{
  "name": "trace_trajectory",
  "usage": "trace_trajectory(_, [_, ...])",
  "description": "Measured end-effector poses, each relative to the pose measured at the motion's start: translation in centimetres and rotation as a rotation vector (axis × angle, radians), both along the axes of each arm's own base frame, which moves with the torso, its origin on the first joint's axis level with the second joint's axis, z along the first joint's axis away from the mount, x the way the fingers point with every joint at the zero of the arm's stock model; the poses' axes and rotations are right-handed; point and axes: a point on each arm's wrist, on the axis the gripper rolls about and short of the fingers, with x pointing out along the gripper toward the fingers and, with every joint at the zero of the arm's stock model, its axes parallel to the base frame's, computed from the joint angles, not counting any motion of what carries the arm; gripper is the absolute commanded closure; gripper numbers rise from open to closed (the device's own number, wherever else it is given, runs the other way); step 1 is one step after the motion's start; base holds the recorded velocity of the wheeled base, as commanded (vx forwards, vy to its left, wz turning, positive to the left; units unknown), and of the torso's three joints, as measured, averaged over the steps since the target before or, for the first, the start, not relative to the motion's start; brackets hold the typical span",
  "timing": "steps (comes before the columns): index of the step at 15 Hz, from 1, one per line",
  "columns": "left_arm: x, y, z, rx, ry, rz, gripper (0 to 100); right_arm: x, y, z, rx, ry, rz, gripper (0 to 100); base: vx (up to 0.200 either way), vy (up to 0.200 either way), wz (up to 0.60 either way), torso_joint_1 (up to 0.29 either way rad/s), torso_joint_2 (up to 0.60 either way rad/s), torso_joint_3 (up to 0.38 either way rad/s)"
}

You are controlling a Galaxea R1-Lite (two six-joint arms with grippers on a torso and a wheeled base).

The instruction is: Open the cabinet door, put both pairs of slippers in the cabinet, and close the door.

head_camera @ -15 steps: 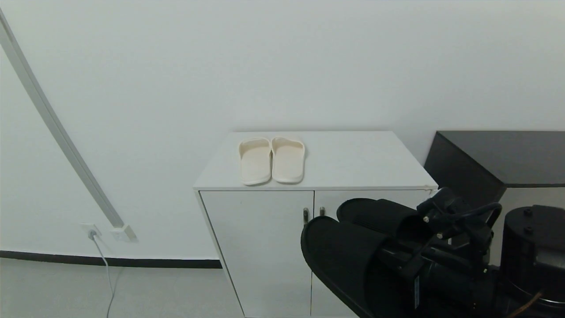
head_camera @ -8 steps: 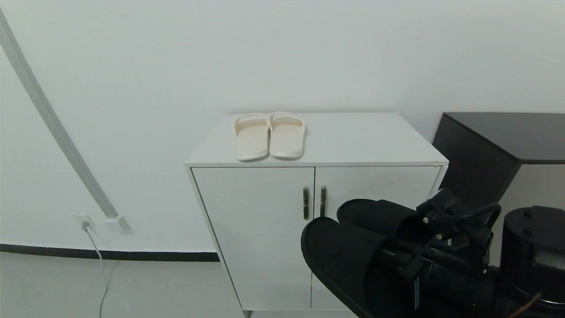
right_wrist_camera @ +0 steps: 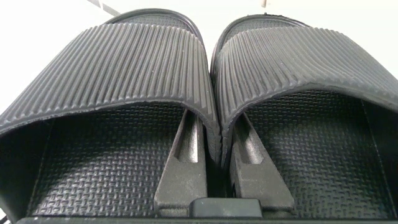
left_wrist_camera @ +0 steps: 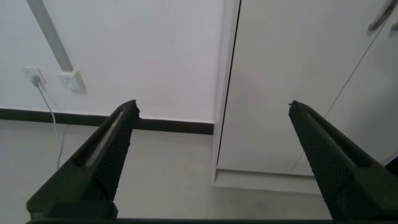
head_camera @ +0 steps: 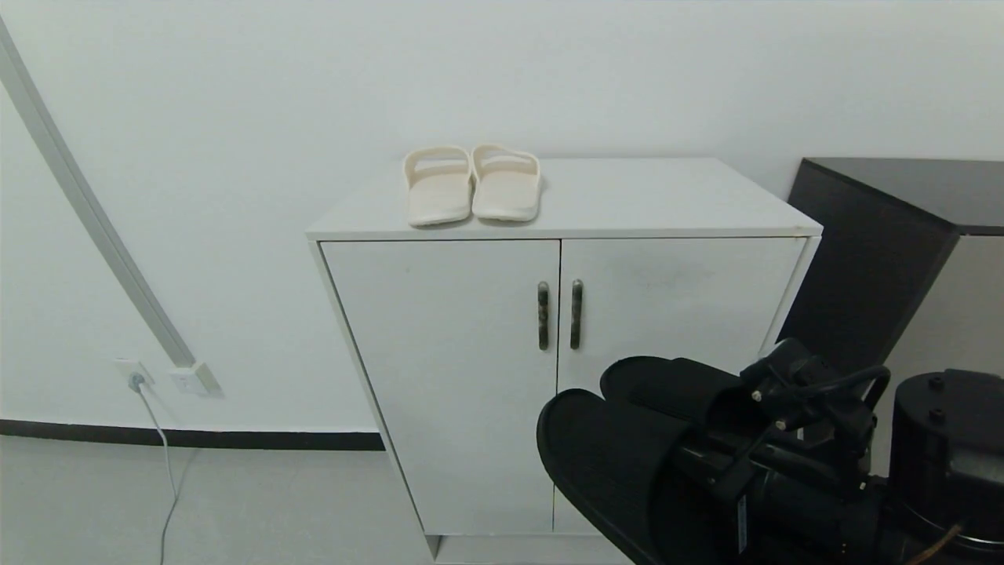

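Both cabinet (head_camera: 439, 377) doors are shut, so opening comes first. The left gripper (left_wrist_camera: 211, 109), jaws wide apart and low near the cabinet's foot, is free. It should rise to the left handle (head_camera: 543, 315), close round it and pull along the hinge's arc, with the black slippers (head_camera: 627, 447) held out of the swing. The right wrist view makes the hold plain: the right gripper (right_wrist_camera: 216, 124) pinches both inner strap edges together. The head view places the cream slippers (head_camera: 471, 184) on the cabinet top.
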Motion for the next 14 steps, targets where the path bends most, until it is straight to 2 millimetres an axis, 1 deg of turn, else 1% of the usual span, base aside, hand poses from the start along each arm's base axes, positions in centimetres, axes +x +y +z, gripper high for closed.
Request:
trace_trajectory(5, [0.0,0.0,0.0,0.003,0.001,-0.001,0,0.0,0.0,0.0,-0.001,0.000,0.000,100,0.000,0.000,0.00,-0.107,0.46,0.354])
trace_trajectory(10, [-0.2,0.1,0.0,0.004,-0.024,-0.068,0,0.0,0.0,-0.2,-0.009,0.003,0.001,100,0.000,0.000,0.00,-0.036,0.44,0.392])
trace_trajectory(11, [-0.2,0.1,-0.1,0.004,-0.026,-0.071,0,-0.1,0.0,-0.2,-0.014,0.002,0.003,100,0.000,0.000,0.00,-0.007,0.22,0.212])
trace_trajectory(13, [-0.3,0.1,0.2,0.006,-0.039,-0.072,0,0.0,-0.1,-0.2,-0.015,-0.001,0.001,100,0.000,0.000,0.00,0.000,0.00,0.000])
trace_trajectory(14, [-0.4,0.1,0.9,0.001,-0.059,-0.073,0,-0.1,-0.1,-0.3,-0.017,0.001,0.004,100,0.000,0.000,0.00,0.000,0.00,0.000])
